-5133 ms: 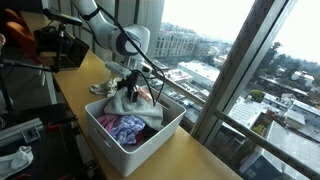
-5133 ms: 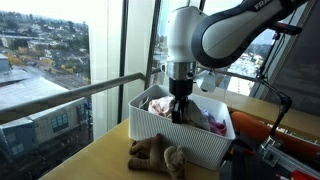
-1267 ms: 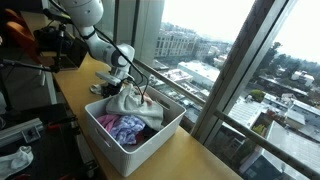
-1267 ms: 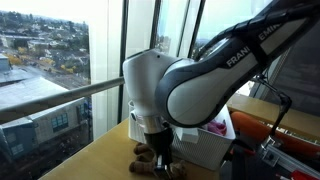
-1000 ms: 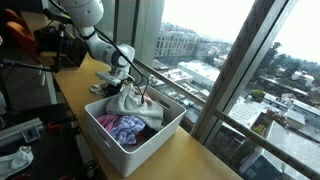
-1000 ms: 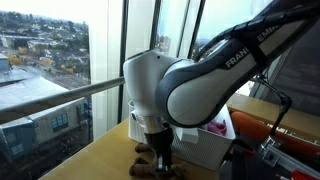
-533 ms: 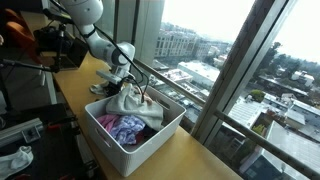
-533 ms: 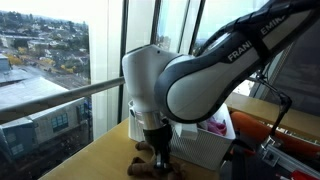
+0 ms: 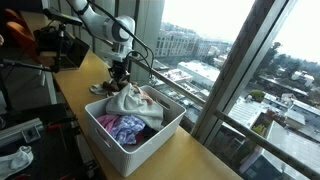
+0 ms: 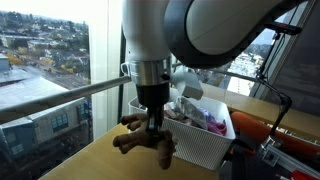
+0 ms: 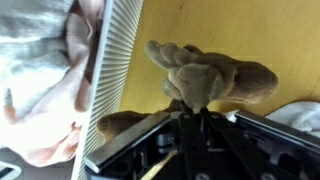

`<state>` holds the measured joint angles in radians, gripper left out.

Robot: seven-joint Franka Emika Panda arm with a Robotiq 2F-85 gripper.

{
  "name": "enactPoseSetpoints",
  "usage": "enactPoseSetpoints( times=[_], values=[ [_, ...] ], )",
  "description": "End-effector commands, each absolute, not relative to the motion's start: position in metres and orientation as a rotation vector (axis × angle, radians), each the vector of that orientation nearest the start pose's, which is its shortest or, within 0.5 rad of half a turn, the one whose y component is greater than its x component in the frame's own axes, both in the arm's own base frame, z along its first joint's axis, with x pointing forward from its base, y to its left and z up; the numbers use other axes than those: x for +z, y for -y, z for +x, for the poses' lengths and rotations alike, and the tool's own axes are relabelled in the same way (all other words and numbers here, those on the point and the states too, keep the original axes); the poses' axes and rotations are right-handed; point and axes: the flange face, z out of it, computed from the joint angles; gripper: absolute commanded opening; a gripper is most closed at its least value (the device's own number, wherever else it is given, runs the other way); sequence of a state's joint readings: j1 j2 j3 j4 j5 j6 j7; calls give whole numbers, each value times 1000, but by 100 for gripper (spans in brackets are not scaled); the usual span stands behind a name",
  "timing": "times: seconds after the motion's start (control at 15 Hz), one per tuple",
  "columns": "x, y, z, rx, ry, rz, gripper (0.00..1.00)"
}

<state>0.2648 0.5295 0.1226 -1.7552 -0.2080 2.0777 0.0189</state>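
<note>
Jaws are clamped almost fully together on the plush toy (image 10: 130, 142), pinching it at the middle with its limbs sticking out to either side. In an exterior view the toy hangs just clear of the tabletop (image 10: 85, 160), right beside the outer wall of the white basket (image 10: 200, 148). The wrist view shows the brown toy close under the camera, with yellow tabletop behind it and the ribbed basket wall alongside. Inside the basket a grey cloth (image 9: 125, 100) is heaped up, and a purple cloth (image 9: 125, 128) lies next to it.
</note>
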Motion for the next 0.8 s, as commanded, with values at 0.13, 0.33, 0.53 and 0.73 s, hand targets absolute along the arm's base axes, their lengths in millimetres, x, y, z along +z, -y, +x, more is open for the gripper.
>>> enactPoseSetpoints(
  times=[0.13, 0.33, 0.53, 0.73],
  values=[
    [333, -179, 602, 159, 711, -3268, 2],
    [367, -145, 604, 91, 630, -3311, 2],
    [391, -113, 604, 55, 556, -3350, 2],
    [398, -91, 602, 57, 500, -3362, 2]
  ],
)
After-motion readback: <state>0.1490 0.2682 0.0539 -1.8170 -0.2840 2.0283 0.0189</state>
